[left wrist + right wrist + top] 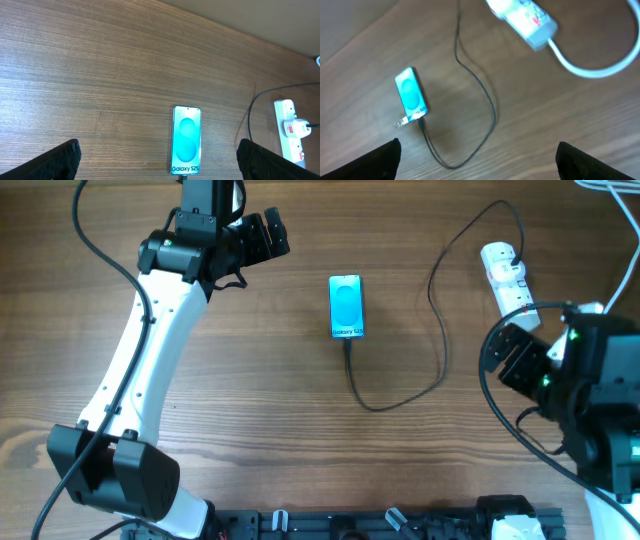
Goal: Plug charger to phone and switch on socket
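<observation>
The phone point(345, 305) lies flat mid-table, cyan screen up, its white "Galaxy S25" strip toward the front. The charger point(441, 330), a thin black cable, meets the phone's front end, loops right and runs up to the socket point(507, 278), a white power strip at the right with a white plug in it. My left gripper point(266, 236) is open and empty, left of the phone. My right gripper point(512, 360) is open and empty, just in front of the socket. The left wrist view shows the phone point(186, 140), the socket point(286, 131) and the open jaws point(159, 162). The right wrist view shows the phone point(411, 95), the charger point(491, 107), the socket point(524, 17) and the open jaws point(477, 160).
The socket's thick white cord point(590, 70) curves away to the right. White cables point(618, 200) lie at the far right corner. A black rail point(380, 525) runs along the front edge. The left arm point(140, 360) spans the left side.
</observation>
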Robot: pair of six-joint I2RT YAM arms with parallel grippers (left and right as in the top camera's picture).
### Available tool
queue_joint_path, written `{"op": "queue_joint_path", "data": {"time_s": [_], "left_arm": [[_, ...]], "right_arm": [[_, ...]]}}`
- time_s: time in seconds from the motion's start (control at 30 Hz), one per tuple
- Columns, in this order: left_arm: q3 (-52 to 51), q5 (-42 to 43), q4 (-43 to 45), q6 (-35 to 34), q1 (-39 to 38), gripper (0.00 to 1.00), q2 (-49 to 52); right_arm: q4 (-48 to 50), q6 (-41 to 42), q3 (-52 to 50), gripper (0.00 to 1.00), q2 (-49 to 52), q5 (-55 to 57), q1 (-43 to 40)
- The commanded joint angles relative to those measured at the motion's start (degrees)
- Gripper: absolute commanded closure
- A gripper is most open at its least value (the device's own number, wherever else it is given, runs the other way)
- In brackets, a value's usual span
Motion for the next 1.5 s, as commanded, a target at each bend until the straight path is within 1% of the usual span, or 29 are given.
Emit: {"op": "queue_joint_path", "data": {"time_s": [0.0, 0.13, 0.3, 0.43, 0.53, 0.6, 0.67, 0.7, 0.77, 0.87, 0.93, 1.0, 1.1, 1.17, 1.2, 1.37, 1.47], "left_arm": [[0.04, -0.96, 0.11, 0.31, -0.09, 0.0, 0.22], [0.04, -0.96, 0.11, 0.31, -0.09, 0.0, 0.22], [0.04, -0.96, 0.11, 0.31, -0.09, 0.0, 0.22], [0.04, -0.96, 0.11, 0.31, -0.09, 0.0, 0.22], [0.04, -0.96, 0.11, 0.31, -0.09, 0.0, 0.22], [0.04, -0.96, 0.11, 0.33, -0.09, 0.0, 0.22], [0.04, -0.96, 0.11, 0.31, -0.09, 0.0, 0.22], [0.04, -0.96, 0.11, 0.31, -0.09, 0.0, 0.22], [0.04, -0.96, 0.11, 0.33, -0.09, 0.0, 0.22], [0.04, -0.96, 0.11, 0.33, -0.09, 0.0, 0.22], [0.04, -0.96, 0.11, 0.33, -0.09, 0.0, 0.22], [0.04, -0.96, 0.11, 0.33, -0.09, 0.0, 0.22], [0.04, -0.96, 0.11, 0.31, -0.11, 0.0, 0.22], [0.04, -0.96, 0.11, 0.31, -0.09, 0.0, 0.22], [0.04, -0.96, 0.11, 0.31, -0.09, 0.0, 0.22], [0.04, -0.96, 0.11, 0.33, -0.09, 0.0, 0.22], [0.04, -0.96, 0.11, 0.33, -0.09, 0.0, 0.22]], "right_arm": [[-0.46, 10.21, -1.16, 0.0, -0.31, -0.11, 0.33], [-0.46, 10.4, -1.16, 0.0, 2.45, -0.11, 0.33], [-2.89, 8.31, -1.16, 0.0, 8.07, 0.98, 0.33], [-1.66, 7.87, -1.16, 0.0, 12.09, 0.28, 0.35], [1.22, 2.45, -1.4, 0.0, 11.67, -0.81, 0.35], [3.48, 2.21, -2.75, 0.0, 8.59, -0.74, 0.33], [9.7, -1.99, -7.43, 0.0, 1.97, -2.67, 0.33], [14.67, -4.22, -12.15, 0.0, -4.39, -3.39, 0.33], [18.82, -5.75, -16.85, 0.0, -11.32, -3.37, 0.33], [25.05, -8.41, -25.83, 0.0, -24.81, -3.61, 0.28], [27.78, -10.97, -30.6, 0.0, -30.75, -4.98, 0.28], [32.17, -11.72, -36.48, 0.0, -37.38, -5.29, 0.28], [39.5, -13.44, -43.87, 0.0, -43.85, -6.47, 0.28], [44.65, -18.01, -49.29, 0.0, -47.58, -9.97, 0.31], [49.07, -20.39, -52.35, 0.0, -48.92, -11.89, 0.31], [60.26, -20.63, -60.48, 0.0, -51.47, -11.91, 0.31], [62.55, -22.14, -63.04, 0.0, -53.09, -11.19, 0.35]]}}
